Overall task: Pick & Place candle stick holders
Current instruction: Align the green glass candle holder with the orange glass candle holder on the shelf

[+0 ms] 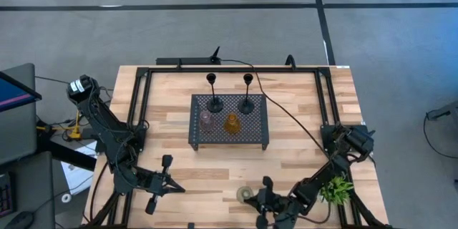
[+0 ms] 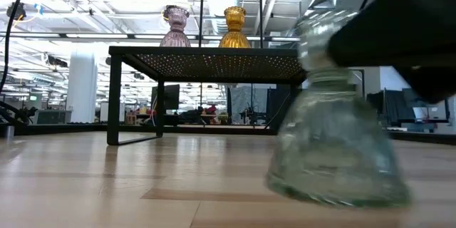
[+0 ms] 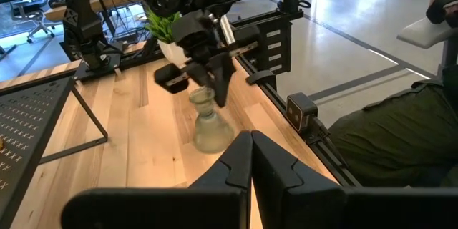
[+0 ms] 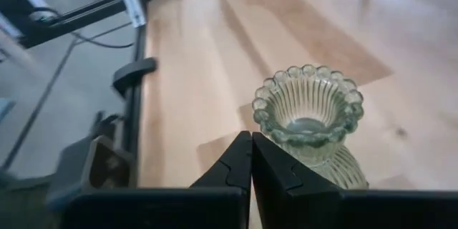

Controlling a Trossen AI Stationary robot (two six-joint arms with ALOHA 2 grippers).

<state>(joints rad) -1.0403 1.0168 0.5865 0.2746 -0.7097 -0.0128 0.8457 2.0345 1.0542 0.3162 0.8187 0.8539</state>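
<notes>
A green glass candle holder [image 1: 245, 193] hangs slightly tilted from my right gripper near the table's near edge; it also shows in the low view [image 2: 335, 142]. My right gripper [image 4: 250, 139] is shut, its tips pinching the holder's beaded rim [image 4: 308, 111]. My left gripper [image 1: 180, 186] is shut and empty at the near left, pointing at the holder [image 3: 207, 125]. Two black stemmed holders [image 1: 213, 93] [image 1: 247, 93], a pink one [image 1: 207, 119] and an amber one [image 1: 231, 123] stand on the black perforated tray [image 1: 250, 125]. My right gripper's shut fingertips [image 4: 243, 150] pinch the green holder's rim, coming level from the table's right side. The holder is being carried, slightly tilted.
A small green spiky plant [image 1: 336, 188] in a white pot stands by the right arm's base. The tray stands on legs at the table's middle [image 2: 206, 53]. Black frame rails run along the table's edges. A person in dark green [image 3: 401, 129] sits beyond the table's edge.
</notes>
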